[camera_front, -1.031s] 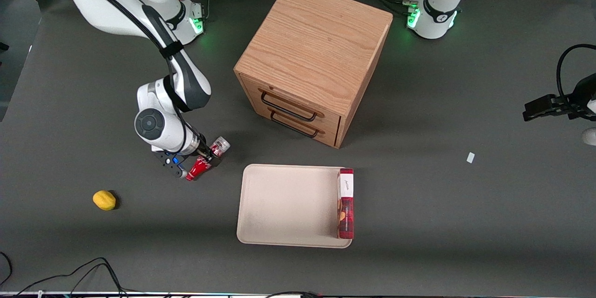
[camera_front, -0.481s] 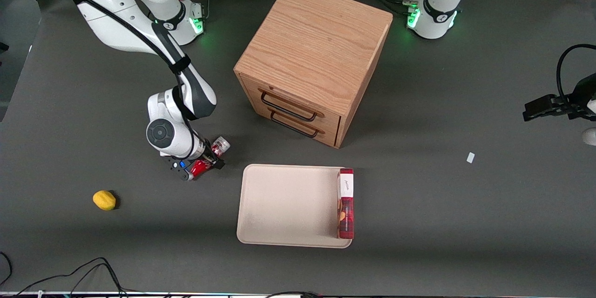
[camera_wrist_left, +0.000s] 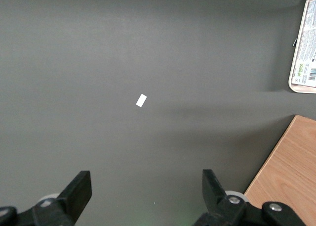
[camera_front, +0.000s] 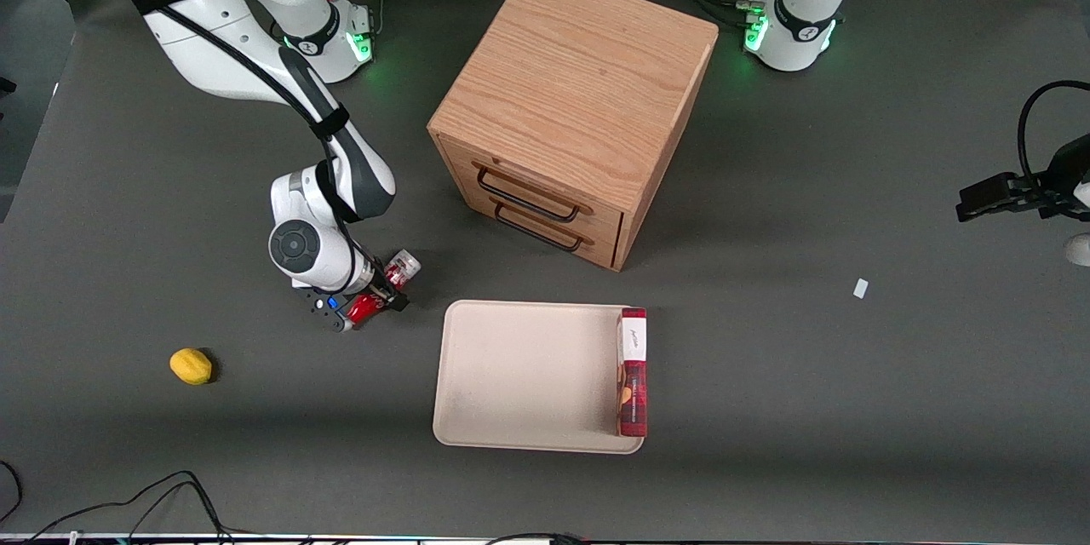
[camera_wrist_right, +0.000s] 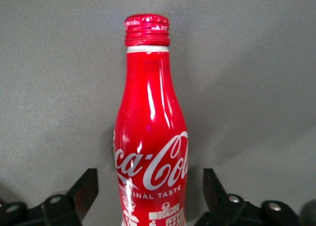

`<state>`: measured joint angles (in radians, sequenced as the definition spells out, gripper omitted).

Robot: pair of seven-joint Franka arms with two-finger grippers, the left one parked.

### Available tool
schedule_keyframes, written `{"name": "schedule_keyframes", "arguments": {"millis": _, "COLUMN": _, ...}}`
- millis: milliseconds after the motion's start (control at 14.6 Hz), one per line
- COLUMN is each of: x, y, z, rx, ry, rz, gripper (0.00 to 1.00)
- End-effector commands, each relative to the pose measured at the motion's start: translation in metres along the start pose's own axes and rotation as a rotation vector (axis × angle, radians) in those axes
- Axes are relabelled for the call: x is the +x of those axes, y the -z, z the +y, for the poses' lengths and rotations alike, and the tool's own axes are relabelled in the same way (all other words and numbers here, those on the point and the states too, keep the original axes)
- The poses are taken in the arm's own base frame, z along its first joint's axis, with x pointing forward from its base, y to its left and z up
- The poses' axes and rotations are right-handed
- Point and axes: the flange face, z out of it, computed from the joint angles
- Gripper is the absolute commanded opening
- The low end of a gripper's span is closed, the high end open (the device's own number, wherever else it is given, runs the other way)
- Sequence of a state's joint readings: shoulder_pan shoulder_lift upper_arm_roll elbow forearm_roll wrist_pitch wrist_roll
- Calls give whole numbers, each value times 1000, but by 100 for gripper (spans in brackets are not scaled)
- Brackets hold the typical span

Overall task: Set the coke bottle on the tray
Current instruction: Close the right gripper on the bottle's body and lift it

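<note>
Front view, gripper: I see my gripper (camera_front: 372, 303) low over the table, beside the tray's corner toward the working arm's end.
Front view, coke bottle: the coke bottle (camera_front: 387, 288) lies tilted on the table between the fingers, silver end poking out toward the cabinet (camera_front: 572, 115).
Front view, tray: the tray (camera_front: 528, 375) holds only a red box (camera_front: 632, 371) along its edge toward the parked arm's end; the bottle is off it, just beside.
Front view, extras: a yellow lemon (camera_front: 191, 365) sits well apart.
Right wrist view, gripper: my fingers (camera_wrist_right: 85, 190) stand spread on either side of the coke bottle (camera_wrist_right: 150, 137), gaps visible both sides, not touching it.
Left wrist view: bare table with a white scrap (camera_wrist_left: 141, 100).
</note>
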<state>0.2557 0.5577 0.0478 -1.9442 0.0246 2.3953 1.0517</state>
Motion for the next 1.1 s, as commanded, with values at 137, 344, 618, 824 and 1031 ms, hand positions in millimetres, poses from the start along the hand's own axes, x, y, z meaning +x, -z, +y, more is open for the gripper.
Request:
{"name": "schedule_keyframes", "arguments": {"millis": 137, "x": 2, "y": 0, "z": -3, "rx": 7, "ry": -4, "rz": 20, "gripper": 21}}
{"name": "schedule_keyframes", "arguments": {"millis": 344, "x": 1, "y": 2, "z": -4, "rx": 10, "ry": -2, "rz": 22, "gripper": 7}}
{"name": "schedule_keyframes", "arguments": {"millis": 618, "x": 2, "y": 39, "z": -11, "rx": 26, "ry": 26, "rz": 39, "gripper": 5}}
{"name": "schedule_keyframes", "arguments": {"millis": 824, "x": 8, "y": 94, "z": -24, "rx": -25, "ry": 83, "rz": 63, "gripper": 5}}
{"name": "schedule_keyframes", "arguments": {"millis": 1031, "x": 19, "y": 160, "z": -36, "rx": -43, "ry": 180, "rz": 56, "gripper": 5}}
